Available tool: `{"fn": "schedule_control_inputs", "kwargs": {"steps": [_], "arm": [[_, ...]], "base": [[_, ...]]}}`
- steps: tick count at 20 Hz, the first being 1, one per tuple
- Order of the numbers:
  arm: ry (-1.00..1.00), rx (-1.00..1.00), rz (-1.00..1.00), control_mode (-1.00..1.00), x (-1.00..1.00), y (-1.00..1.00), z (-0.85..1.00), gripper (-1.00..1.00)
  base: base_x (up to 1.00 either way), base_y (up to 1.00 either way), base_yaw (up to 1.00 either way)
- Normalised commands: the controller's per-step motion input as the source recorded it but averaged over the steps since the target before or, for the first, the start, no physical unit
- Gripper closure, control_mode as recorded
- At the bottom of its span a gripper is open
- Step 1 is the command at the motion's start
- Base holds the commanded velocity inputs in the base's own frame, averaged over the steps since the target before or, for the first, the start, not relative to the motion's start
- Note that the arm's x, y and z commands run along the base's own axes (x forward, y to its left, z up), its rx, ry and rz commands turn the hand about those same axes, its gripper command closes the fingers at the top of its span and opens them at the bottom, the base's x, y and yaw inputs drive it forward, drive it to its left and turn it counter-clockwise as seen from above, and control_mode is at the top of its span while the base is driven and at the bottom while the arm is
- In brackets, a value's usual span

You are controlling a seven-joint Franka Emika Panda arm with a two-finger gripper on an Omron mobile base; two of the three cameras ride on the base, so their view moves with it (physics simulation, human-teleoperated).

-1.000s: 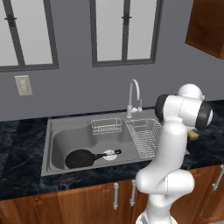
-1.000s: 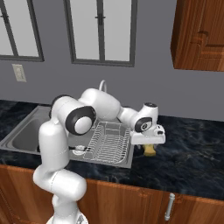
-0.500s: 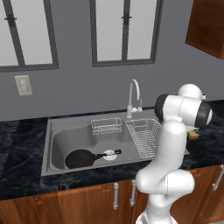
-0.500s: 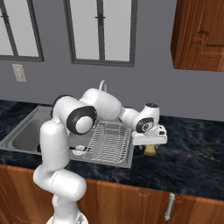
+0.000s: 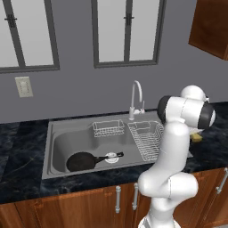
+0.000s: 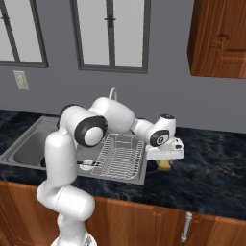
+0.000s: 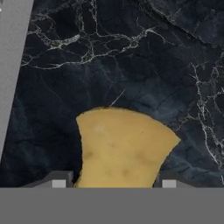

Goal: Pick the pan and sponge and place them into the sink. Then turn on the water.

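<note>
Already the pan [image 5: 82, 161] lies inside the sink [image 5: 60, 142], at the basin's front-left, its handle pointing toward the drain, so that half of the carrying looks done. Behind it, at the back of the sink, a wire basket [image 5: 108, 128] hangs on the rim, and to the right of that the dish rack [image 5: 147, 139] fills the sink's right end. The faucet [image 5: 136, 99] stands at the back edge of the sink, between basket and rack, and no water runs from it.

To the right of the sink, past the rack, the sponge [image 7: 124, 148] rests flat on the dark marbled surface [image 7: 131, 57], just beyond the sink's right rim. The arm reaches out over the rack so that the tool [image 6: 166, 160] comes straight down on the sponge. From the hand's own camera the two fingertips [image 7: 60, 180] stand on either side of the sponge, close against its flanks; whether they are pressing it or merely bracketing it is hard to tell from here. The sponge has not left the surface. The straddling pose suits a pinch across its narrow width, the likely step in hand before a lift and a carry back to the sink.
</note>
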Motion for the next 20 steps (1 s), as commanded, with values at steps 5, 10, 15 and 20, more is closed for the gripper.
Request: {"fn": "schedule_control_inputs", "kwargs": {"steps": [5,10,15,20], "arm": [[0.0,0.06,0.0,-1.0,-0.58,0.0,0.35,1.0],[0.0,0.09,0.0,-1.0,-1.0,0.2,0.67,1.0],[0.0,0.0,0.06,-1.0,-0.75,0.89,0.54,1.0],[0.0,0.0,0.13,-1.0,-0.32,1.0,0.48,1.0]], "base": [[0.0,0.0,0.0],[0.0,0.0,0.0],[0.0,0.0,0.0],[0.0,0.0,0.0]]}}
